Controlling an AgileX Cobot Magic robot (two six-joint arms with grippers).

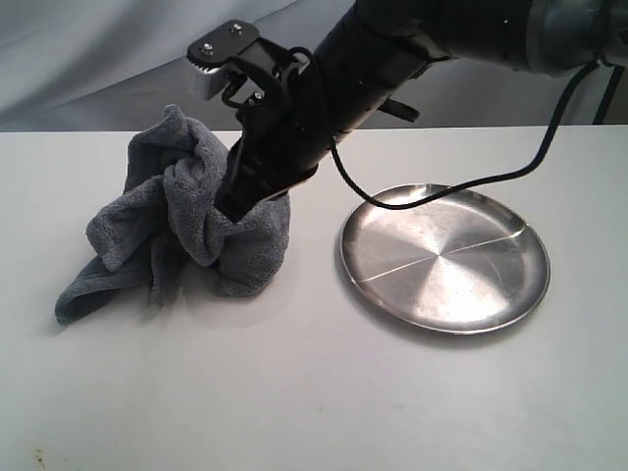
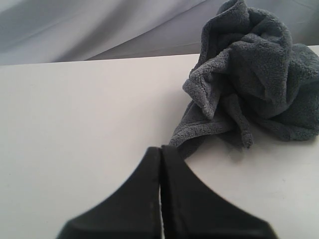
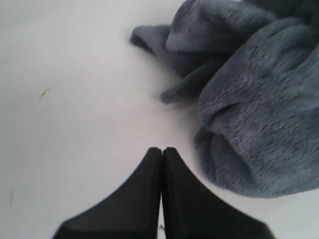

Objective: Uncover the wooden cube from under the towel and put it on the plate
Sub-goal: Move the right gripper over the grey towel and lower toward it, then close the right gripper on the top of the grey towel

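1. Nowhere does the wooden cube show in any view; whether it lies under the cloth cannot be told.
2. The towel (image 1: 186, 216) stands bunched in tall folds on the white table (image 1: 294, 392), one corner trailing toward 7 o'clock.
3. The plate (image 1: 444, 257) lies flat at 3 o'clock of the towel, apart from it.
4. The right gripper (image 3: 162, 149), jaws clenched on nothing, comes in from 1 o'clock to the towel's flank, tips just beside the cloth.
5. The left gripper (image 2: 160, 148), likewise clenched on nothing, is well above the table, clear of the towel.
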